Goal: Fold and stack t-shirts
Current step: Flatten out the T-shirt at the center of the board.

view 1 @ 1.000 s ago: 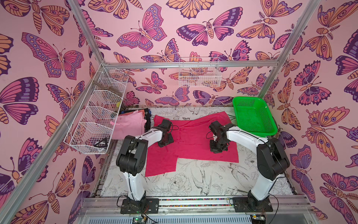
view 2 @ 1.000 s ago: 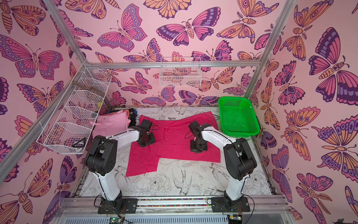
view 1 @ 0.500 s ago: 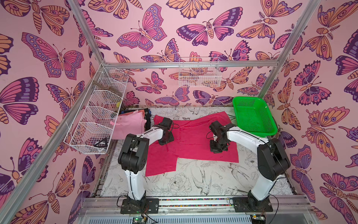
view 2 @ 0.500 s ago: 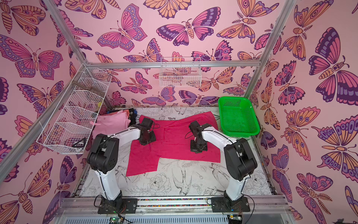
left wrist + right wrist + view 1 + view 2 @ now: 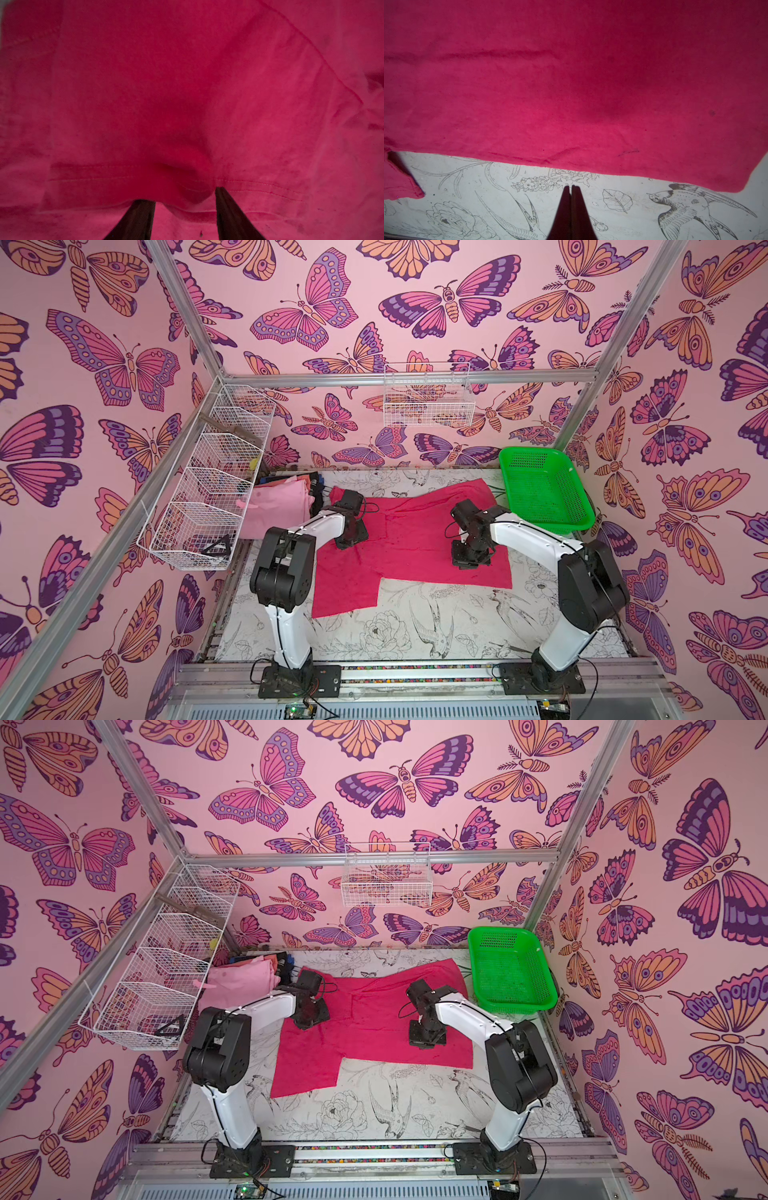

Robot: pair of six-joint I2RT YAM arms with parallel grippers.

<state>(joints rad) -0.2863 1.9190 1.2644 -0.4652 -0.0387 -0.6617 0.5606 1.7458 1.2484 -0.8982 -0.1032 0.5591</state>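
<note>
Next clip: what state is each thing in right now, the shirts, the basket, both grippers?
crimson t-shirt: spread flat on the table, not stacked.
light pink t-shirt: folded, on top of the pile.
green basket: upright, empty.
left gripper: open, shirt hem bunched between its fingers.
right gripper: shut, empty, beside the shirt's edge.

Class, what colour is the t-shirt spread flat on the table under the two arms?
Crimson, a pinkish red. The t-shirt shows best in a top view.
</note>
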